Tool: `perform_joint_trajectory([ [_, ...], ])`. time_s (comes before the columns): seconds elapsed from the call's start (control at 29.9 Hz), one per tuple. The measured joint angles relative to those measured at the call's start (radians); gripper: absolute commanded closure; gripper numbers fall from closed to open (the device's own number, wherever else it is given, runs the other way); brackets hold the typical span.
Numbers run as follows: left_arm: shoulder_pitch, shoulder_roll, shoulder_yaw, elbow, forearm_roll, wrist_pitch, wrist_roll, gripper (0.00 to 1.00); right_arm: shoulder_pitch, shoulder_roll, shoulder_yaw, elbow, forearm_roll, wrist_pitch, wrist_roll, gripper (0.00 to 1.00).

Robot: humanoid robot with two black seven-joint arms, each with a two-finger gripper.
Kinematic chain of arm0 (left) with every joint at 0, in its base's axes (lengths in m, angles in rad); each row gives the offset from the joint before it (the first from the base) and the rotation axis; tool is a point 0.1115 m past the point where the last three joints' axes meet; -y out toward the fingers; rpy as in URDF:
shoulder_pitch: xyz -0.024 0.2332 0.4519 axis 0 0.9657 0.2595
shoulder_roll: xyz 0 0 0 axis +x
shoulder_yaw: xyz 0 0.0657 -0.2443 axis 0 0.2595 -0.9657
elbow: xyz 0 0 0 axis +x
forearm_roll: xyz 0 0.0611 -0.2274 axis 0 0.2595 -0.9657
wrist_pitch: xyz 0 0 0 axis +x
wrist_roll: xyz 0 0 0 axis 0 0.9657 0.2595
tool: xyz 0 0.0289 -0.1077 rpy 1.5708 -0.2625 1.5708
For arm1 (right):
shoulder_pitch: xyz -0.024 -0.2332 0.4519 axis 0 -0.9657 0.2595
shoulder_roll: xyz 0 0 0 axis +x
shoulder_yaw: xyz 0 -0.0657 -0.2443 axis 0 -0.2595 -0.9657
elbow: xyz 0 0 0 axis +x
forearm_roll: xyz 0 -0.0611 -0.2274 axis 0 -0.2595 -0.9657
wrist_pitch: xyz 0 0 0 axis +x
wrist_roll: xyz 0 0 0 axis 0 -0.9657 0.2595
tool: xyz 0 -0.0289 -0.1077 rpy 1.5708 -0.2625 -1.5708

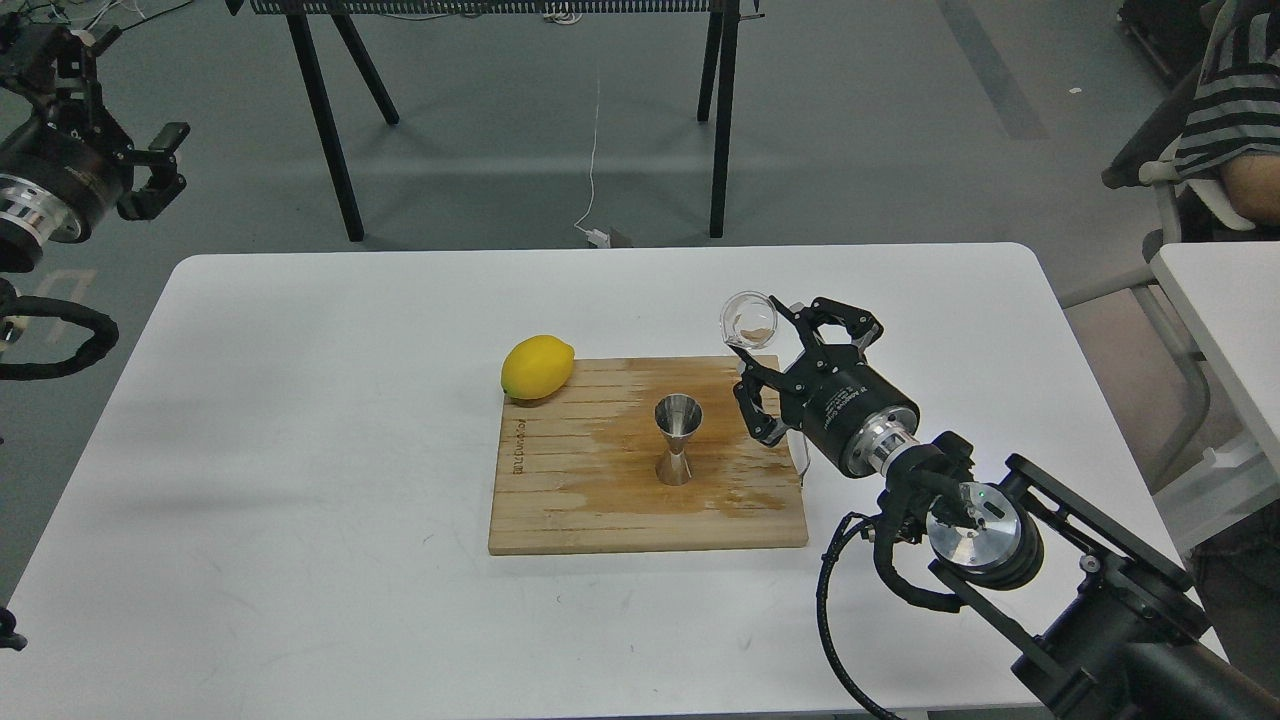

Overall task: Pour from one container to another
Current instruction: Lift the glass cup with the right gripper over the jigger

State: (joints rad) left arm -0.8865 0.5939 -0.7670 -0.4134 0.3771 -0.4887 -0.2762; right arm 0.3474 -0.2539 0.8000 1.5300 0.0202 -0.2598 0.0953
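Your right gripper [772, 352] pinches the thin, round clear glass cup [748, 320], held about upright in the air at two o'clock from the shiny steel hourglass jigger [677, 439]. That jigger stands upright on the slatted, damp-stained wooden board [560, 510], a smooth yellow lemon [537, 367] at its ten o'clock. Your left gripper [160, 170] hangs open and empty, well apart.

Shiny steel jigger [678, 440]; clear glass cup [748, 320]; grainy wooden board [560, 500].

Yellow lemon [537, 367], shiny silver jigger [677, 439], clear glass cup [748, 320], tan wooden board [560, 500] darkly stained, white table [300, 450]
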Motion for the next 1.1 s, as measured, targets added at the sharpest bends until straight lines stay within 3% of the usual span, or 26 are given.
perform_joint_trajectory([
  [0.63, -0.008, -0.001, 0.0, -0.001, 0.0, 0.0, 0.001, 0.01, 0.111, -0.073, -0.182, -0.001, -0.221, -0.048, -0.037, 0.76],
  [1.1, -0.01, -0.003, 0.0, -0.001, 0.0, 0.0, 0.001, 0.01, 0.2, -0.11, -0.308, -0.005, -0.356, -0.046, -0.039, 0.76],
])
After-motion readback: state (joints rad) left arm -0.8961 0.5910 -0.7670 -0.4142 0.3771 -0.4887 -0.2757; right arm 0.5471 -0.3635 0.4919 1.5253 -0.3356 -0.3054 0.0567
